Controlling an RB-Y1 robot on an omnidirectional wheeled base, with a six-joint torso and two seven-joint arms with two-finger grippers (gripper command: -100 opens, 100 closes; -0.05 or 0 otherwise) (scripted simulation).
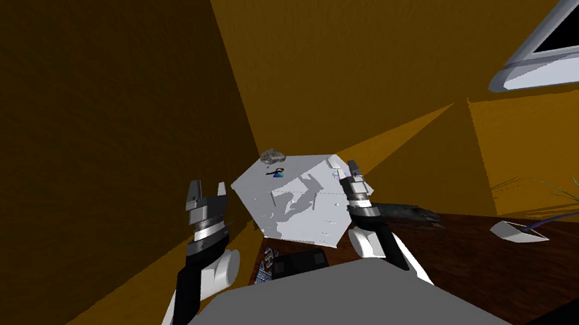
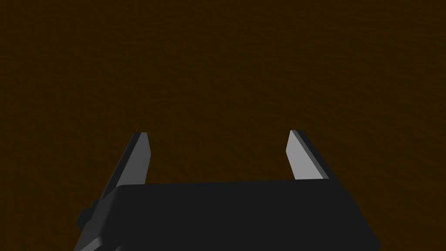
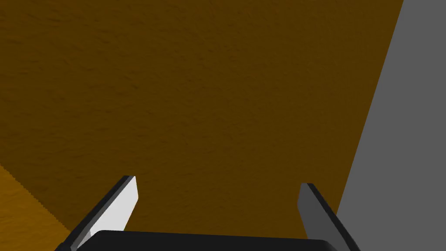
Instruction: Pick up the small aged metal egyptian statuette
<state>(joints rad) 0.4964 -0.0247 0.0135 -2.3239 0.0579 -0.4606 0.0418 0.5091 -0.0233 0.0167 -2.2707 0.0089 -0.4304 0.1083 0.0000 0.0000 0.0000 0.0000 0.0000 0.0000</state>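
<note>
Reaching has not begun: the left gripper (image 1: 205, 191) and right gripper (image 1: 348, 168) are raised on either side of the white table (image 1: 311, 224), each with its fingers spread apart and empty. The grey lump (image 1: 271, 154) at the table's far corner is probably the statuette, though too small to be sure, and a tiny dark-and-blue thing (image 1: 275, 173) lies just beside it. Approach, grasp and lift all remain.

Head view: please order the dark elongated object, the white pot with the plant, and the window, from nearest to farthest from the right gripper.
1. Dark elongated object, close beside the right gripper, on its right.
2. White pot, further right on the dark wooden surface.
3. Window, high on the right wall.
</note>
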